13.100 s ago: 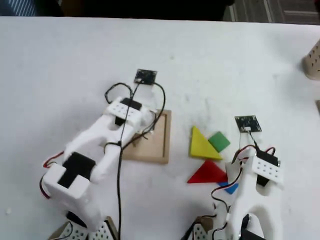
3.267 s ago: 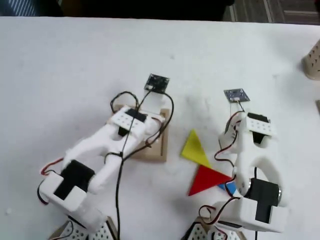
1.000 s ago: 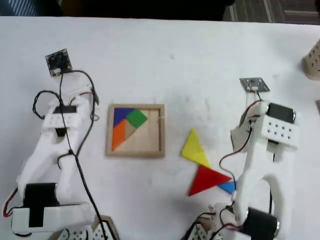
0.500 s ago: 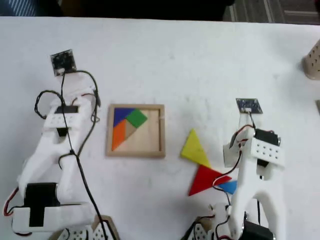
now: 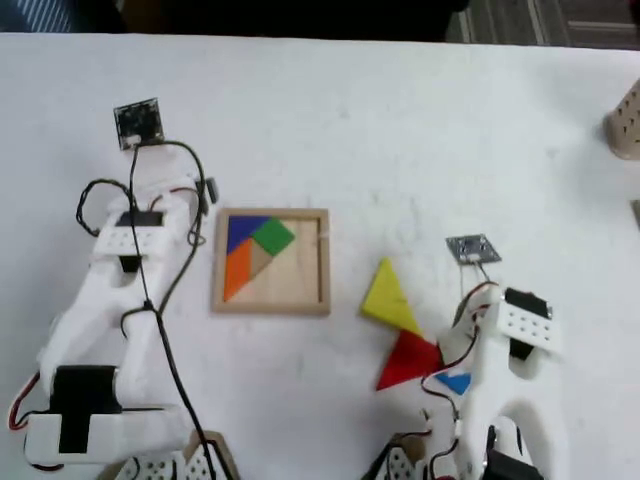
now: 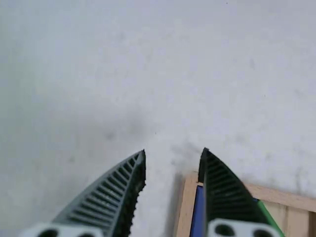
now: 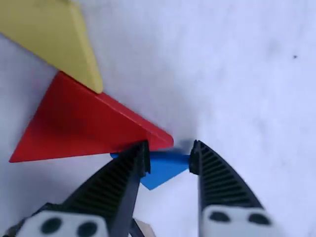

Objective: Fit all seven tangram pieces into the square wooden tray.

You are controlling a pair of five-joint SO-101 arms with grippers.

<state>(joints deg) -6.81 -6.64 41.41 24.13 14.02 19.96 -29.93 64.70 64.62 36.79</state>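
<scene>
- The white worktop (image 5: pixel 400 130) carries everything. We judge the task a little past halfway: four of the seven pieces are seated and three are left to fit.
- The square wooden tray (image 5: pixel 271 309) lies flat between the left arm (image 5: pixel 125 250) and the right arm (image 5: pixel 510 330). Its side nearer the left arm is filled, and the rest is bare wood.
- The yellow triangle (image 5: pixel 388 295) and the red triangle (image 5: pixel 408 360), both large, lie on the worktop beside the tray, touching corner to corner.
- Inside the tray we see a blue triangle (image 5: pixel 240 232), an orange piece (image 5: pixel 236 272), a green square (image 5: pixel 272 236) and a pale brown piece (image 5: pixel 260 260), packed together.
- The small blue piece (image 7: pixel 163 168) lies against the red triangle's edge, by the right arm.
- The right jaws stand narrowly apart, low over that small blue piece, one on each side of its corner. They grip nothing, and we cannot tell whether they touch it.
- The left jaws are moderately apart and empty, over the worktop at the tray's corner by the blue triangle.
</scene>
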